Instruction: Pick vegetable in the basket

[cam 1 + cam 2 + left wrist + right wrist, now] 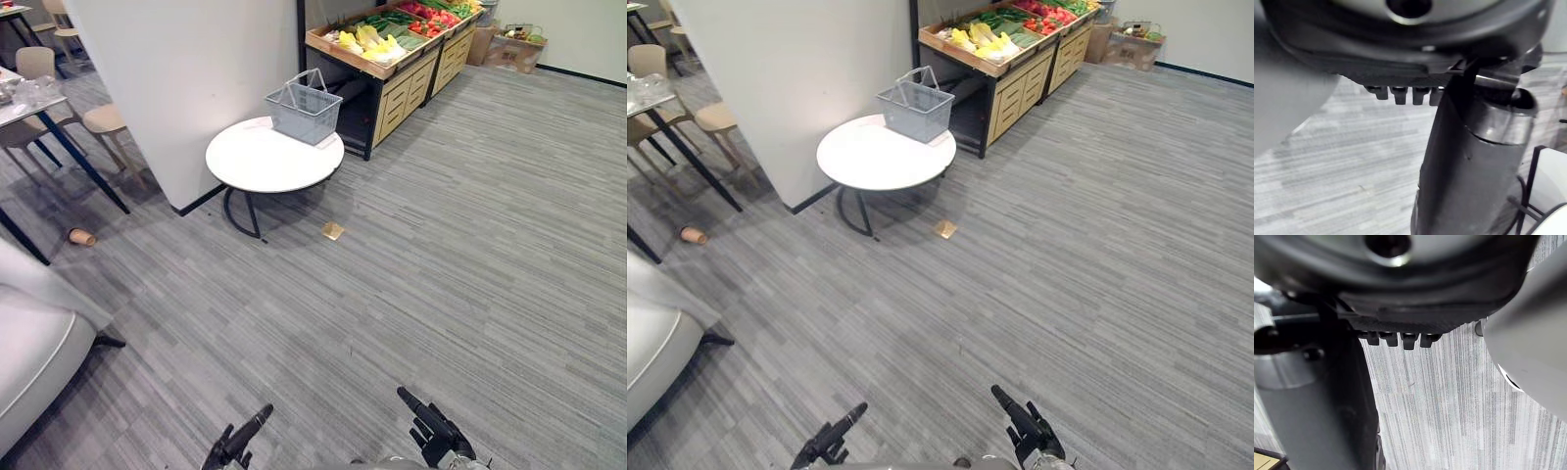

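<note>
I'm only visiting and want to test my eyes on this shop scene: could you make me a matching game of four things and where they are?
Things: 1 grey basket; 2 paper cup; 3 vegetables; 4 tan scrap.
Places: A on the wooden stand; B floor beside the round white table; C on that table; D floor, far left.
Pairs: 1-C; 2-D; 3-A; 4-B.
</note>
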